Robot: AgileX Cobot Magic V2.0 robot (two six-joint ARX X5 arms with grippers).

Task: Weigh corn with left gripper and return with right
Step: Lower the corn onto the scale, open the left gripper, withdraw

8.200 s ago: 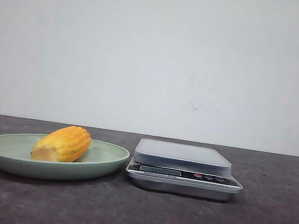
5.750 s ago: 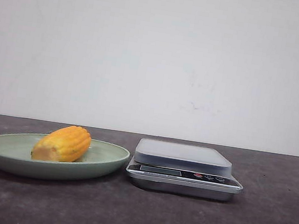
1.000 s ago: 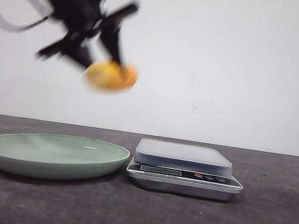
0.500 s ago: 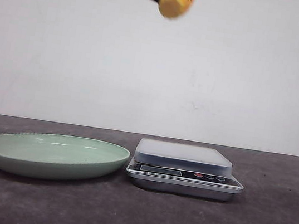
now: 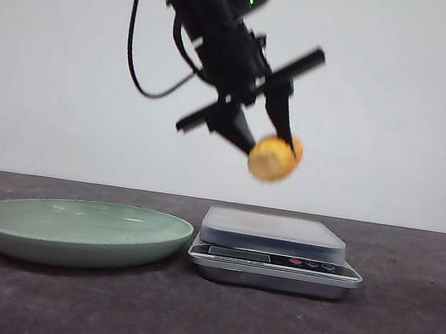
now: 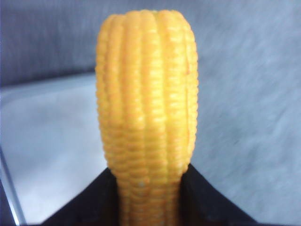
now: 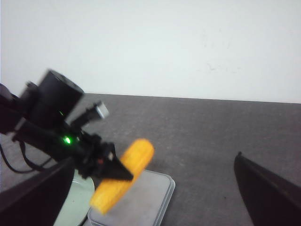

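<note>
Your left tool [image 5: 266, 136] is clenched on the stubby yellow ridged corn [image 5: 273, 158] — lower it straight onto the grey square scale platform [image 5: 273, 231] beneath, then release gently.

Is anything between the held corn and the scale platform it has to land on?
Nothing visible. The left gripper holds the corn in the air above the scale, whose platform is bare. The plate sits off to the side, out of the path.
</note>
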